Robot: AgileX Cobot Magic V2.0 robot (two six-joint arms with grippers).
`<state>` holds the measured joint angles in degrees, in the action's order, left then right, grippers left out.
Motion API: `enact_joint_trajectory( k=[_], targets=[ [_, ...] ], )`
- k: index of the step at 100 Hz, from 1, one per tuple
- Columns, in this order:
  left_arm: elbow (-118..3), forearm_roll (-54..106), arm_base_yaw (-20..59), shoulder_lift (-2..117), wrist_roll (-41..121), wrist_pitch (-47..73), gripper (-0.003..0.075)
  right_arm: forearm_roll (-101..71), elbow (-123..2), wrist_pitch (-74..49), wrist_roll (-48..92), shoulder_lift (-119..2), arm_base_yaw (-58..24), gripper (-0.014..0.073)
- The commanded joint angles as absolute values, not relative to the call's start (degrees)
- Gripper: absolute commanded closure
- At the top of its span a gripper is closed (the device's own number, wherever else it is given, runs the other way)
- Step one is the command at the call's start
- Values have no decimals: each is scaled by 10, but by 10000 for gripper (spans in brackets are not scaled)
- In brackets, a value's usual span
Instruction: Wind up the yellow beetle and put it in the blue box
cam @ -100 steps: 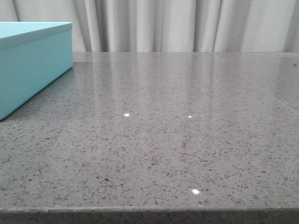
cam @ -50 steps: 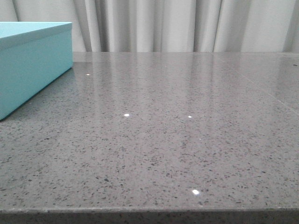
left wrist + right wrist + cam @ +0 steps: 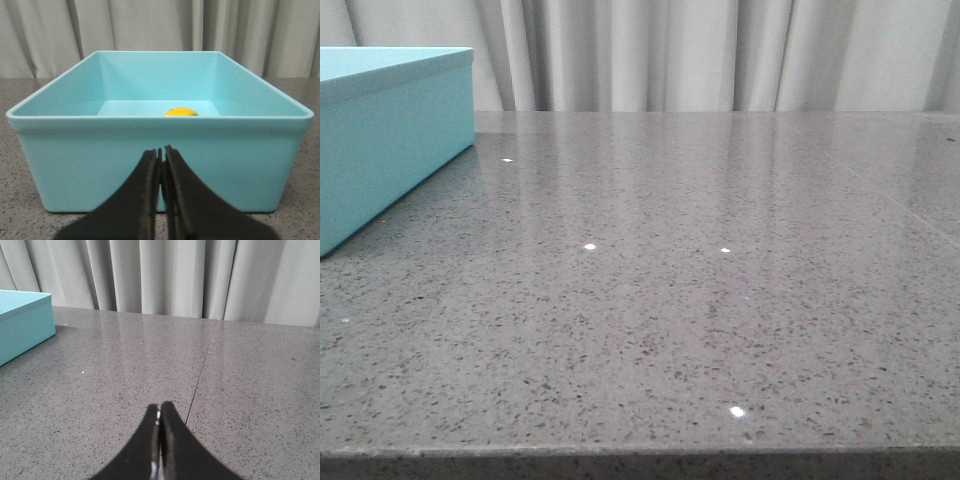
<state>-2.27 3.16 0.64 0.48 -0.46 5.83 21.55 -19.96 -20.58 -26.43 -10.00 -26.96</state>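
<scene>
The blue box stands open on the grey table, right in front of my left gripper, which is shut and empty just short of its near wall. Over the rim I see only the yellow roof of the yellow beetle, lying inside on the box floor. In the front view the blue box stands at the far left. It also shows in the right wrist view. My right gripper is shut and empty, well above bare table. Neither gripper shows in the front view.
The grey speckled table runs back to a pale pleated curtain. A thin seam in the tabletop runs away from my right gripper. The table's front edge shows at the bottom of the front view.
The box's edge in the front view shifted very slightly. Small glints on the table appeared near the box. No arm shows in the front view.
</scene>
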Motion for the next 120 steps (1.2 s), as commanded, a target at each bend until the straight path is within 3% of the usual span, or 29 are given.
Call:
enact_joint_trajectory(
  k=[1, 120],
  targets=[
    [-14, 34, -1, -18, -4, 15, 738, 229, -214, -162, -260, -104, -270, 662],
    [12, 40, 0, -22, 17, 29, 738, 229, -201, -156, -260, -105, -270, 662]
  ],
)
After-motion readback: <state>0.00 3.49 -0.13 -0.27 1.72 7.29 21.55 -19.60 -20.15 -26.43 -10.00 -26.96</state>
